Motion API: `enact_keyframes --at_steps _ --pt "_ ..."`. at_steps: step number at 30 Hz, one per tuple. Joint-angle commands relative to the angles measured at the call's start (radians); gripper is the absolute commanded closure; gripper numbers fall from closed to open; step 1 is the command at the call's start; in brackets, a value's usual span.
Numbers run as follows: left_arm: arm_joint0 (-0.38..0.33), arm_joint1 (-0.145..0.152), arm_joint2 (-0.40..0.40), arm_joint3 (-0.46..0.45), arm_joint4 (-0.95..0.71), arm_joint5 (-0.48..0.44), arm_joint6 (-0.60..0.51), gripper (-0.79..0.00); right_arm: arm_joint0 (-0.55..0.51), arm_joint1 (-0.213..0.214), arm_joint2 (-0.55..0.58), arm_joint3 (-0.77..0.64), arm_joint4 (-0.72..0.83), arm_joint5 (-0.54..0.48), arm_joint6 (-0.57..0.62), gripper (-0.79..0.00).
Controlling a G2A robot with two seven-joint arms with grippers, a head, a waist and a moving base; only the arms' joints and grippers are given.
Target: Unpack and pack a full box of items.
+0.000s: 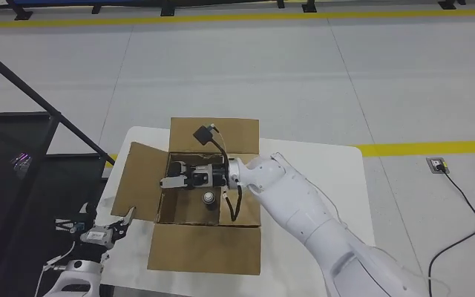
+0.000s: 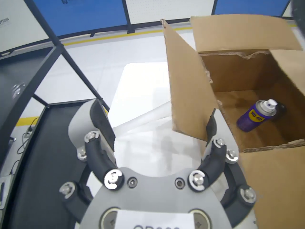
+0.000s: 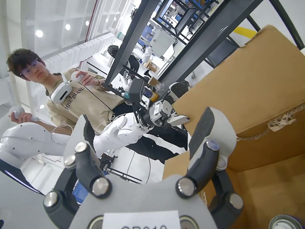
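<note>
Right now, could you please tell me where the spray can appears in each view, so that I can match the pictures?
Top view: the spray can is inside the open cardboard box, near the middle of its floor.
Left wrist view: it is on the box floor, beyond the raised side flap.
Right wrist view: a metallic can rim low inside the box is probably the same can.
Shared landmark: the cardboard box's brown walls.

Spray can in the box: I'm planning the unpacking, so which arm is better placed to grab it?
Likely right. The right gripper hangs open above the brown cardboard box, near the white-capped purple spray can; the left gripper sits open outside a flap.
</note>
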Motion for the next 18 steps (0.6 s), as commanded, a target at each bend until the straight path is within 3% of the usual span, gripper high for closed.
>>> enact_keyframes --at_steps 1,8,12,18 --pt "-0.007 0.000 0.001 0.010 0.026 0.015 -0.042 -0.785 -0.018 0.025 0.003 -0.044 -0.034 -0.022 -0.022 -0.785" --pt "-0.042 -0.001 0.034 0.027 0.081 0.032 -0.196 -0.785 -0.103 0.128 0.058 -0.230 -0.173 -0.080 -0.080 -0.785" --pt "-0.061 -0.003 0.049 0.033 0.088 0.040 -0.217 -0.785 -0.177 0.184 0.130 -0.351 -0.232 -0.052 -0.071 -0.785" --pt "-0.039 -0.006 0.009 -0.006 0.043 0.045 -0.174 -0.785 -0.177 0.184 0.130 -0.351 -0.232 -0.052 -0.071 -0.785"
